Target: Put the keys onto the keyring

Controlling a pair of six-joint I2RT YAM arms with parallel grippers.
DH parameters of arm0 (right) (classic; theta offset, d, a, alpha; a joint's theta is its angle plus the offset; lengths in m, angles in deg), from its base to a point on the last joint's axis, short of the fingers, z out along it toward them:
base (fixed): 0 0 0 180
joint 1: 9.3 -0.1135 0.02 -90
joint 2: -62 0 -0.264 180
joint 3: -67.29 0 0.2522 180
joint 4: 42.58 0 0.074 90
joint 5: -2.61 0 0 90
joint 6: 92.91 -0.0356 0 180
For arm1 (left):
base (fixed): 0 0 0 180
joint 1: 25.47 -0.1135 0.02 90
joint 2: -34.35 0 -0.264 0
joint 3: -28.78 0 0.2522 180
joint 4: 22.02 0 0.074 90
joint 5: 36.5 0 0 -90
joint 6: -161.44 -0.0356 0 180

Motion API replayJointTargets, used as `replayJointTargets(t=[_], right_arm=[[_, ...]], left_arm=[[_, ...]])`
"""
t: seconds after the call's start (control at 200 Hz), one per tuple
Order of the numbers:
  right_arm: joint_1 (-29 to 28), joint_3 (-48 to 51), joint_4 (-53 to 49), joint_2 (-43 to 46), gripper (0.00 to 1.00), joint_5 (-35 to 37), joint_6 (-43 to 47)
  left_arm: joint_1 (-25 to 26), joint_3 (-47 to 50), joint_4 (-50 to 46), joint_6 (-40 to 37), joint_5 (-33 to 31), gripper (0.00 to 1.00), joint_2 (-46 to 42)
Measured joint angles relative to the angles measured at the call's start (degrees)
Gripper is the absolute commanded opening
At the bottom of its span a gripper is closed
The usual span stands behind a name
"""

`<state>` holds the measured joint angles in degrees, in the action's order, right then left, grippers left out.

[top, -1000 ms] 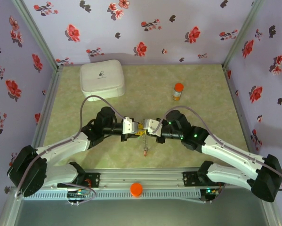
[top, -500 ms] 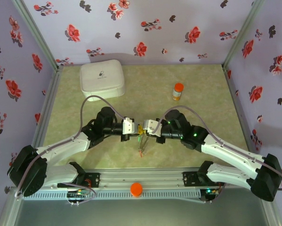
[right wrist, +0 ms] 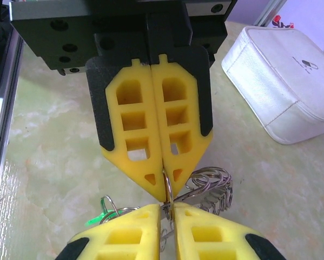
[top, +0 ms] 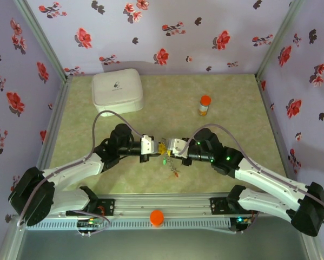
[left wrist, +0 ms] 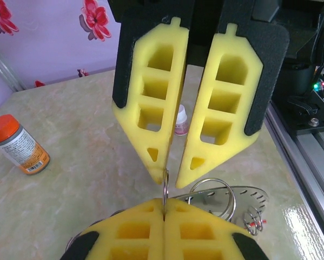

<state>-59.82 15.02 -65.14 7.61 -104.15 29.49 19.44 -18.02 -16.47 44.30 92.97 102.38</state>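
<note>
Stretched inward well above the desk [top: 232,108], the left gripper [left wrist: 163,203] pinches the keyring [left wrist: 165,185], tip to tip with the right gripper [left wrist: 172,175], apparently slightly parted.

On the green marbled table [top: 237,124] I see a white rounded case [top: 117,91] at the back left. An orange-capped bottle [top: 204,105] stands upright, well apart to its right. A small white-capped vial [left wrist: 180,120], its label perhaps pink, stands there too. An orange disc [top: 157,218] sits on the near metal rail [top: 124,206].

Shiny metal keyring [right wrist: 211,189]; smooth, glossy stone-look tabletop [left wrist: 86,179].
</note>
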Motion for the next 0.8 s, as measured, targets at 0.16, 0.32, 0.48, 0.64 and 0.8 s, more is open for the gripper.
replayJointTargets(t=[0.16,0.32,0.48,0.64,0.8], right_arm=[[0.00,0.00,0.00,-0.44,0.09,0.00,0.00],[0.07,-0.02,-0.04,-0.83,0.00,-0.24,-0.02],[0.28,-0.02,0.00,-1.14,0.00,-1.31,-0.04],[0.61,-0.02,0.11,-1.55,0.00,-1.53,-0.52],[0.68,-0.02,0.35,-1.88,0.00,-1.68,-1.11]], left_arm=[[0.22,0.00,0.00,0.24,0.00,0.00,0.02],[0.22,0.00,0.02,0.59,-0.37,0.07,0.39],[0.22,0.07,0.59,1.36,-0.44,0.11,0.66],[0.26,0.11,0.61,1.62,-0.44,0.02,1.03],[0.26,0.11,0.46,1.79,-0.66,0.00,1.07]])
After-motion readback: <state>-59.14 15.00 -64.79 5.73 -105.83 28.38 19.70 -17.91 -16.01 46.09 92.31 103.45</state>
